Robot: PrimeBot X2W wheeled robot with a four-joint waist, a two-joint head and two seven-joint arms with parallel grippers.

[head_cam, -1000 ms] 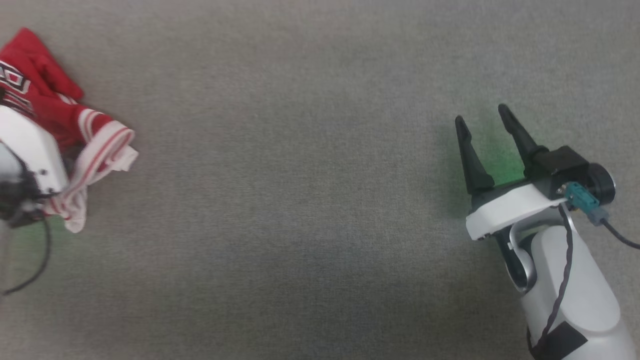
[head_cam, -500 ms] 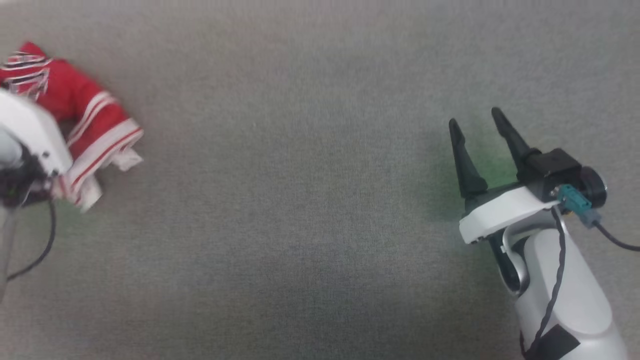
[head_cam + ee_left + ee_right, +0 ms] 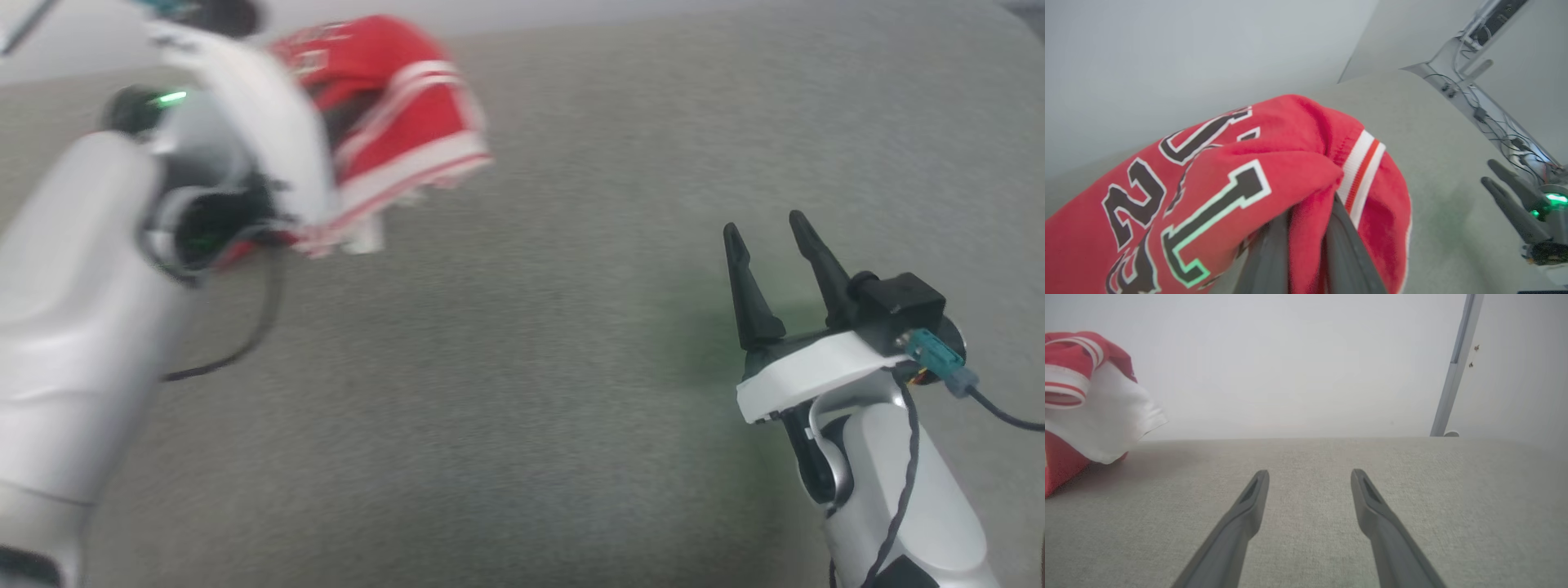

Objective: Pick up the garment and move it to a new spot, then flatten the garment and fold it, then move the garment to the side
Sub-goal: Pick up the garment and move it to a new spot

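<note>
Pinching a bunched fold of the garment [image 3: 1274,163] tight between its dark fingers, the left gripper [image 3: 1306,228] holds the soft red jersey, striped white-and-red at the trim and lettered in white-edged black, at 11 o'clock over the grey woven surface [image 3: 506,425]; the right gripper [image 3: 763,224] sits spread and empty at 4 o'clock.

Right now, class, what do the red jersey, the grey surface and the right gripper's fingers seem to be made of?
The jersey: soft fabric, likely knit, matte; it bunches and drapes, and the letters look stitched or printed on. The grey surface: woven cloth; a fine weave shows. The fingers of the right gripper: dark, matte, smooth, probably hard plastic.
</note>
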